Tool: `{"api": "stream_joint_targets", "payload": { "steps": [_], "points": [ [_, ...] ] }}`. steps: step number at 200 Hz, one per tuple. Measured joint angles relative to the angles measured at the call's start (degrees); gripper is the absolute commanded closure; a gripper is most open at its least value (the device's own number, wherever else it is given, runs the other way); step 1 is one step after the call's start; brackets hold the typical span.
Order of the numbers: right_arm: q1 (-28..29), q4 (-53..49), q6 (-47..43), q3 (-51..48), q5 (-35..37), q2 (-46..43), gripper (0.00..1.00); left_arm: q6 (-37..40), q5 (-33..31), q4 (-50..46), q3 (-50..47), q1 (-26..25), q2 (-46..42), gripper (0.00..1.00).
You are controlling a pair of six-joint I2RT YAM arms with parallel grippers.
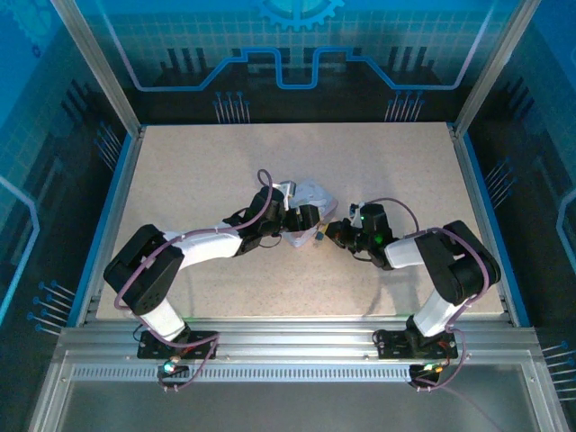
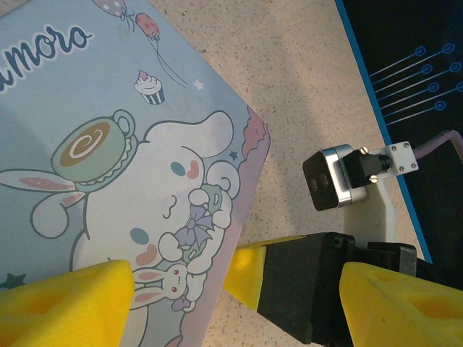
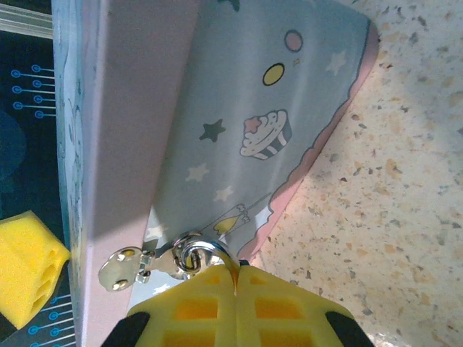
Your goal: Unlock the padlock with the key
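Pads of the right hand (image 3: 235,273) press together in its own wrist view, right at the padlock (image 3: 200,254). We see the lock's silver shackle loop hooked at the clasp (image 3: 123,269) on the edge of the tin (image 3: 239,108), just past the tips of the pads. The left wrist view shows us the left hand (image 2: 231,303) spread wide beside the tin's cartoon lid. From above, both hands meet at the tin mid-bench (image 1: 225,162), the lock too small to make out.
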Motion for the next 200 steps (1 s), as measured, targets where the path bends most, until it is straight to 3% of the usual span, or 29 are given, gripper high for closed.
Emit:
{"api": "stream_joint_targets", "payload": {
  "steps": [200],
  "points": [
    [1.1,-3.3,3.2,-0.1,6.8,-3.8,1.00,0.1,-0.8,0.5,-1.3,0.0,-1.0,0.23]
  ]
}}
